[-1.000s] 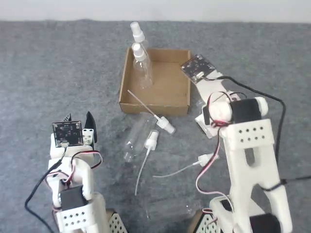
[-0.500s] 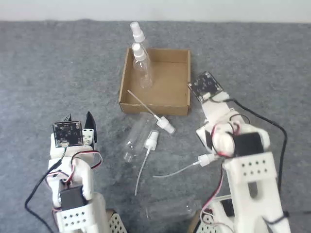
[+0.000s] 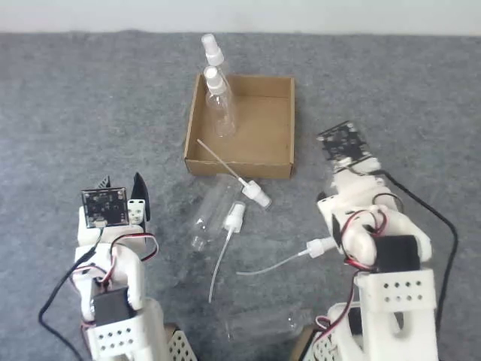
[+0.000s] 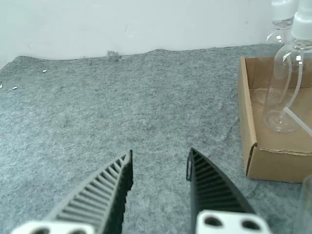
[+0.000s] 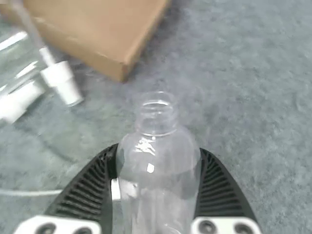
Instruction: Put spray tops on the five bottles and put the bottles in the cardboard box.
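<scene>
The right gripper [image 5: 157, 153] is closed partway round a clear, uncapped plastic bottle [image 5: 157, 122]. Its ribbed black fingers [image 5: 92, 185] press on both sides of the body below the shoulder. The open neck points away from the wrist, toward the near right corner of the shallow brown cardboard box [image 3: 239, 167]. Whether the bottle's base rests on the grey felt table cover [image 3: 90, 98] cannot be told.

The left gripper [image 4: 160, 155] hangs over bare felt to the left of the box, partly open and holding nothing.

A clear bottle with a white spray top [image 3: 220, 105] stands upright in the box's far left corner. A second capped bottle [image 3: 213, 51] stands just behind it, and the left wrist view suggests it is also inside.

Lying loose in front of the box are:
- an open bottle [image 3: 209, 212] on its side
- a white spray top whose thin dip tube leans over the box wall [image 3: 255, 193]
- a second spray top [image 3: 234, 218] beside it
- a third spray top [image 3: 319, 246] near the right arm
- another open bottle [image 3: 263, 323] close to the arm bases

Three bottles still need tops.

The main risk looks like the grip. A smooth, round, thin-walled bottle may twist or slide between the fingers, or buckle if squeezed hard. The long, flexible tubes could bend or miss the narrow neck if the two arms are misaligned. A passing arm could also snag a tube or set the lying bottles rolling.
</scene>
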### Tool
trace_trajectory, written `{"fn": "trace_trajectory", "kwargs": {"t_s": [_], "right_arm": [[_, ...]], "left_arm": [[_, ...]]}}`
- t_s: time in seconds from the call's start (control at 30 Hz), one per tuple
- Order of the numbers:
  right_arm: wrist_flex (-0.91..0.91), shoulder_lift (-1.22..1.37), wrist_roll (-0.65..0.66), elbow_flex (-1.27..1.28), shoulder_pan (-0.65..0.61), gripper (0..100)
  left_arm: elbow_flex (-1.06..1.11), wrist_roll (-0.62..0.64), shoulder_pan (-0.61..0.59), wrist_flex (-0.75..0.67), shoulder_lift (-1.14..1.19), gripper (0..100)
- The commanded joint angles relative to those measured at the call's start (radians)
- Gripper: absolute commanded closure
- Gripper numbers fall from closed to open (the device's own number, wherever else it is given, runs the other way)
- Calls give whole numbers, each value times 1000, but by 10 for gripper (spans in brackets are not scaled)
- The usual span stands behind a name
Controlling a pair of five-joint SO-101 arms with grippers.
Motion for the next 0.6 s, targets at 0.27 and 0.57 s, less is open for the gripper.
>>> {"fn": "trace_trajectory", "kwargs": {"t_s": [0.27, 0.57], "right_arm": [[-125, -110, -46, 77, 51, 928], [-125, -226, -75, 123, 87, 928]], "left_arm": [[-225, -11, 54, 89, -15, 827], [-377, -101, 318, 196, -8, 826]]}}
